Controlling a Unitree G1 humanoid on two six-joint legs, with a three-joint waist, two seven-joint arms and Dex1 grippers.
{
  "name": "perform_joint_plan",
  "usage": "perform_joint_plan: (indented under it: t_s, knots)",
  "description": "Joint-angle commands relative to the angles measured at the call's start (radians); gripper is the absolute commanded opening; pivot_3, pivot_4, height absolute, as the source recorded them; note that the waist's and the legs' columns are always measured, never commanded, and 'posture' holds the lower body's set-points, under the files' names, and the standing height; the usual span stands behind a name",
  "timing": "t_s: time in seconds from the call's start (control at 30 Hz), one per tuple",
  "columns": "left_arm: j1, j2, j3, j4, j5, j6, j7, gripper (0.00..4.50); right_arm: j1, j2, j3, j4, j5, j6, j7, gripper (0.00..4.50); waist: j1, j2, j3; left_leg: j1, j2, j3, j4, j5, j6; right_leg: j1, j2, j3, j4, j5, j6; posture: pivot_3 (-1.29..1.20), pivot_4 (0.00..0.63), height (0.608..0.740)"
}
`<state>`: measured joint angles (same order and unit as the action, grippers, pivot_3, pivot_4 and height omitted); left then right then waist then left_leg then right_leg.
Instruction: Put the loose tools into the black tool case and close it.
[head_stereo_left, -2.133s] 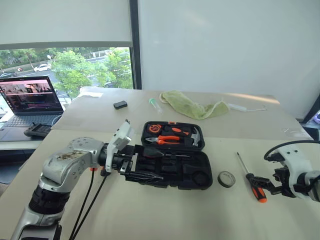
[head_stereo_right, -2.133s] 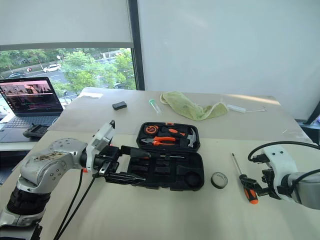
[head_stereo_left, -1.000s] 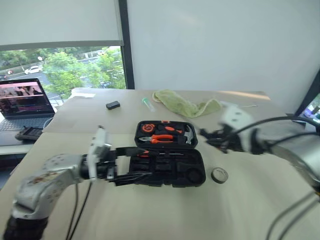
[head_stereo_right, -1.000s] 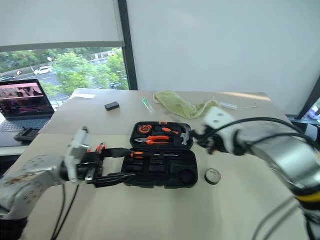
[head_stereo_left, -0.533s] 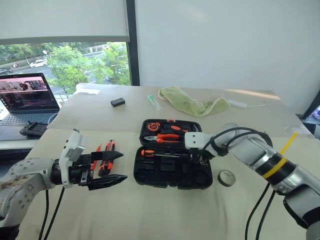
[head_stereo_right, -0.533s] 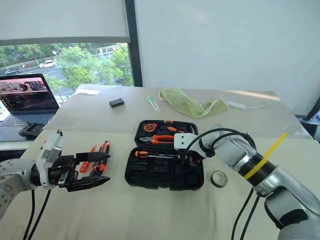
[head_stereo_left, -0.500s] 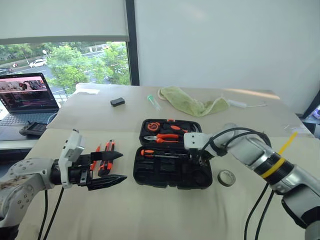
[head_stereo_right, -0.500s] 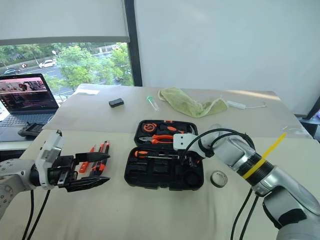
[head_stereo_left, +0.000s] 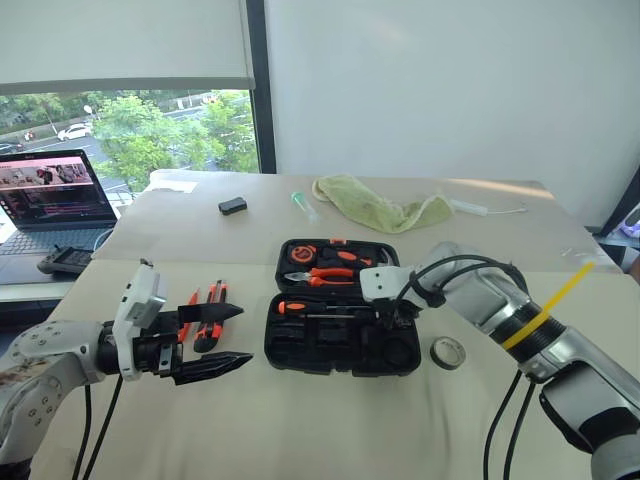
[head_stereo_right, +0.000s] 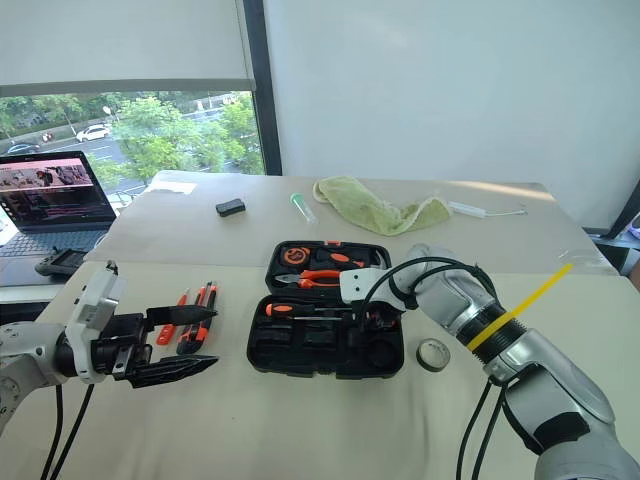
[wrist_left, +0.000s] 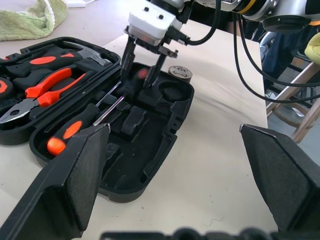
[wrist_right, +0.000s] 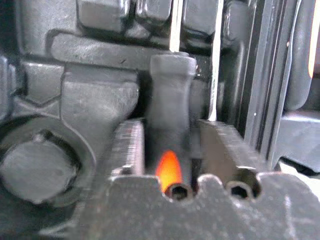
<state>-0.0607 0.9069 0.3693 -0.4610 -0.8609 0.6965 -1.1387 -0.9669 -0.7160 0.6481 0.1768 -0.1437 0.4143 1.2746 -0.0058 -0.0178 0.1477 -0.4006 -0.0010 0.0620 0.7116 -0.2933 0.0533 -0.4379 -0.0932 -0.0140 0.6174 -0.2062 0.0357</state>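
Observation:
The black tool case (head_stereo_left: 276, 345) lies open at the table's middle, with pliers (head_stereo_left: 335, 276) and a hammer in its lid. One orange-and-black screwdriver (wrist_left: 65, 137) rests in a slot. My right gripper (head_stereo_left: 386, 313) reaches down into the case, open, its fingers (wrist_left: 129, 55) on either side of a second screwdriver's handle (wrist_right: 169, 117) lying in its slot. Left of the case lie the small orange tester screwdriver (head_stereo_left: 190, 300) and the utility knife (head_stereo_left: 216, 294). My left gripper (head_stereo_left: 212, 340) hangs wide open beside them, holding nothing. The dark tape roll (head_stereo_left: 447, 351) sits right of the case.
A laptop (head_stereo_left: 58, 192) and a black device (head_stereo_left: 64, 262) stand on a side table at the left. At the back of the table lie a small black box (head_stereo_left: 233, 207), a clear tube (head_stereo_left: 303, 207), a green cloth (head_stereo_left: 375, 210) and a white cable (head_stereo_left: 490, 210).
My right gripper brought the second screwdriver from the table's right into the case, lowered it into its slot and spread its fingers. My left gripper drew back left from the case.

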Motion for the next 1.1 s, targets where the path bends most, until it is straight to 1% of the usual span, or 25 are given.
perform_joint_plan:
  t_s: [0.03,0.17,0.23,0.27,0.37,0.47,0.5,0.53,0.6,0.63,0.77,0.8,0.87,1.0,1.1]
  knots:
    - [0.004,0.009,0.006,-0.02,0.004,-0.027,-0.001,4.5,0.004,-0.015,-0.1,-0.131,0.075,0.085,0.066,2.82,-0.002,0.0,0.0,0.0,0.0,0.0,0.0,0.0,0.0,0.0,0.0,0.0,0.0,0.0,0.0,0.0,0.15,0.74]
    - [-0.007,0.006,-0.008,-0.008,0.012,-0.032,-0.003,4.5,0.021,-0.016,-0.217,-0.247,0.17,0.227,0.07,2.82,-0.004,0.0,0.0,-0.002,0.0,0.0,0.0,0.0,0.0,-0.002,0.0,0.0,0.006,0.0,0.0,0.0,0.15,0.74]
    - [-0.011,0.005,-0.012,-0.002,0.013,-0.035,-0.003,4.5,0.04,-0.005,-0.279,-0.292,0.215,0.3,0.036,2.31,-0.004,0.0,0.0,-0.001,0.0,0.0,0.0,0.0,0.0,-0.002,0.0,0.0,0.006,0.0,0.0,0.0,0.15,0.74]
    - [-0.013,0.001,-0.015,0.001,0.015,-0.037,0.002,4.5,0.069,0.01,-0.333,-0.333,0.248,0.361,-0.002,2.08,-0.004,0.0,0.0,-0.001,0.0,0.0,0.0,0.0,0.0,-0.001,0.0,0.0,0.006,0.0,0.0,0.0,0.15,0.74]
    - [-0.015,-0.018,-0.019,0.008,0.02,-0.043,0.026,4.5,0.192,0.084,-0.463,-0.449,0.285,0.449,-0.165,1.06,0.0,0.0,0.0,0.0,0.0,-0.001,0.0,0.0,0.0,0.0,-0.001,0.0,0.007,0.0,0.0,0.0,0.15,0.74]
    - [-0.015,-0.045,-0.018,0.015,0.024,-0.048,0.065,4.5,0.374,0.239,-0.579,-0.571,0.278,0.525,-0.397,0.05,0.004,-0.001,0.0,0.001,0.0,-0.001,0.0,0.0,0.0,0.001,-0.001,0.0,0.008,0.0,-0.001,0.0,0.15,0.74]
    - [-0.014,-0.049,-0.017,0.017,0.025,-0.048,0.07,4.5,0.405,0.271,-0.596,-0.594,0.279,0.537,-0.442,0.05,0.005,0.0,0.0,0.001,0.0,-0.001,0.0,0.0,0.0,0.0,-0.001,0.0,0.009,0.0,-0.001,0.0,0.15,0.74]
    - [-0.007,-0.051,-0.018,0.016,0.031,-0.053,0.07,4.5,0.461,0.297,-0.589,-0.618,0.257,0.494,-0.493,0.05,0.005,0.0,0.0,0.0,0.0,0.0,0.0,0.0,-0.001,-0.001,-0.001,0.001,0.009,0.0,-0.001,0.0,0.15,0.74]
    - [0.0,-0.056,-0.019,0.015,0.034,-0.056,0.075,4.5,0.554,0.38,-0.597,-0.65,0.248,0.469,-0.597,0.05,0.004,0.0,0.0,0.0,-0.001,0.0,0.0,0.001,-0.002,-0.002,-0.001,0.001,0.01,0.0,-0.001,0.0,0.15,0.74]
    - [0.003,-0.056,-0.02,0.013,0.035,-0.058,0.075,4.5,0.595,0.403,-0.577,-0.648,0.217,0.421,-0.656,0.05,0.003,0.0,0.0,0.001,-0.001,0.0,0.0,0.001,-0.002,-0.001,-0.001,0.001,0.01,0.0,-0.001,0.0,0.15,0.74]
    - [0.005,-0.051,-0.024,0.005,0.028,-0.056,0.074,4.5,0.66,0.496,-0.539,-0.571,0.152,0.294,-0.82,0.05,-0.004,0.0,0.0,0.003,-0.001,0.0,0.0,0.002,-0.004,-0.001,0.0,0.002,0.009,-0.001,-0.002,0.0,0.15,0.74]
    - [0.003,-0.049,-0.026,0.004,0.028,-0.055,0.071,4.5,0.666,0.513,-0.533,-0.547,0.151,0.291,-0.839,0.05,-0.006,0.0,0.0,0.003,-0.001,0.0,0.0,0.003,-0.004,-0.001,0.0,0.002,0.009,-0.001,-0.002,0.0,0.15,0.74]
    - [-0.004,-0.044,-0.027,0.01,0.027,-0.055,0.067,4.5,0.668,0.514,-0.496,-0.508,0.135,0.275,-0.849,0.05,-0.008,0.0,0.0,0.004,0.0,0.0,0.0,0.003,-0.005,-0.001,0.001,0.002,0.01,0.0,-0.003,0.0,0.15,0.74]
    - [-0.015,-0.041,-0.028,0.016,0.033,-0.059,0.065,4.5,0.664,0.46,-0.377,-0.411,0.092,0.293,-0.812,0.05,-0.009,0.0,0.0,0.009,0.0,0.0,-0.001,0.004,-0.005,0.002,0.002,0.002,0.012,-0.002,-0.006,0.0,0.15,0.74]
    - [-0.013,-0.043,-0.028,0.016,0.035,-0.06,0.065,4.5,0.655,0.409,-0.298,-0.373,0.072,0.309,-0.763,0.05,-0.011,-0.001,-0.001,0.017,0.001,0.0,-0.003,0.0,0.001,0.01,0.003,0.002,0.011,-0.003,-0.007,0.0,0.15,0.74]
